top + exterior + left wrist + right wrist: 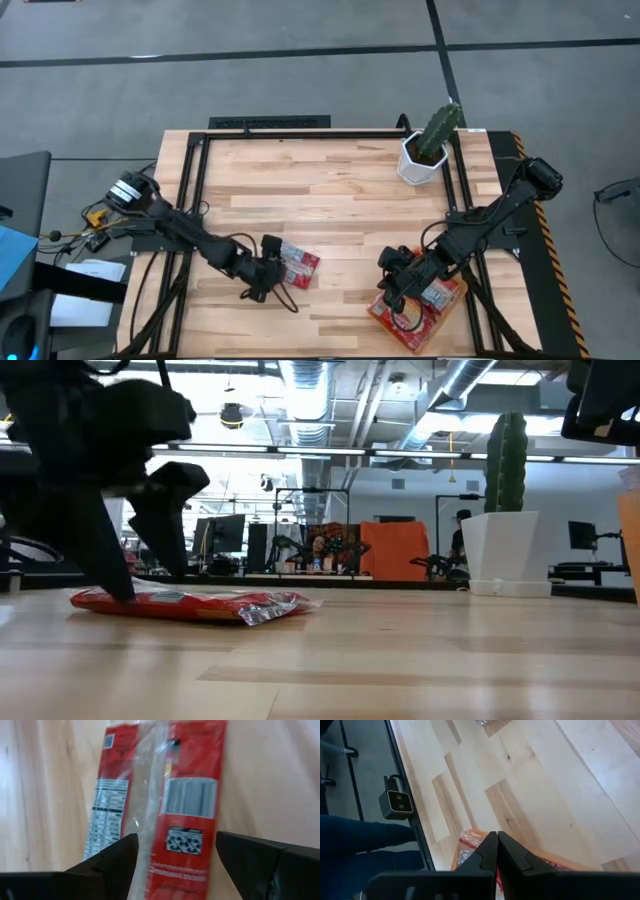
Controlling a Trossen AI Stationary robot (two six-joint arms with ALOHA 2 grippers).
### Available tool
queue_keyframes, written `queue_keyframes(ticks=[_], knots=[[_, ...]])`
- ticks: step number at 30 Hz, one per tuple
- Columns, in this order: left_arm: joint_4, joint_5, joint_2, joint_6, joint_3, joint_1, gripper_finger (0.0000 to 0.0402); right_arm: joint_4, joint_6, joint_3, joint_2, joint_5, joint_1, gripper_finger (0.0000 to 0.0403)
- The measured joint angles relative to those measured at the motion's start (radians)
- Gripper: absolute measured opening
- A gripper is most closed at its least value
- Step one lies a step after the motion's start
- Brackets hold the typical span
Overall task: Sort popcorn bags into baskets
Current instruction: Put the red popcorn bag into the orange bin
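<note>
A red popcorn bag [298,265] with a clear silver seam lies flat on the wooden table left of centre, printed back up [185,795]. My left gripper [265,270] is open at the bag's near-left end; one finger is over the clear seam, the other just beyond the bag's edge. The orange basket [400,325] sits at the near right with red packets [435,295] in it. My right gripper [390,285] is shut above the basket's left part, with nothing between its fingers [497,847]. My left gripper slants down over the bag's end [120,598] from the table's left. One fingertip [118,585] reaches down to the level of the bag's top. I cannot tell whether it touches the bag, which lies flat on the table.
A white pot with a cactus [425,160] stands at the far right. Black frame rails [190,200] run along the table's sides. A small camera [397,804] is mounted at the table's edge. Bare wood lies between the bag and the basket.
</note>
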Motion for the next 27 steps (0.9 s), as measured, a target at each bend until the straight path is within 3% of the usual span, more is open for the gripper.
queue_keyframes(ticks=[7,10,14,20,27], knots=[[0.020,-0.050,0.089,-0.032,0.004,-0.001,0.0256,0.000,0.001,0.000,0.000,0.000,0.000,0.0028],[-0.010,-0.014,0.113,-0.066,0.005,0.020,0.0247,0.001,0.005,0.000,0.000,0.000,0.000,0.0033],[-0.044,0.000,0.137,-0.127,0.011,0.030,0.0184,0.001,0.024,0.000,0.000,0.000,0.000,0.0036],[-0.073,-0.054,0.141,-0.131,0.023,0.031,0.0032,0.014,0.027,0.000,0.000,0.000,0.000,0.0029],[-0.209,0.017,0.124,-0.123,0.144,0.036,0.0008,0.122,-0.059,0.000,0.000,0.011,-0.005,0.0025]])
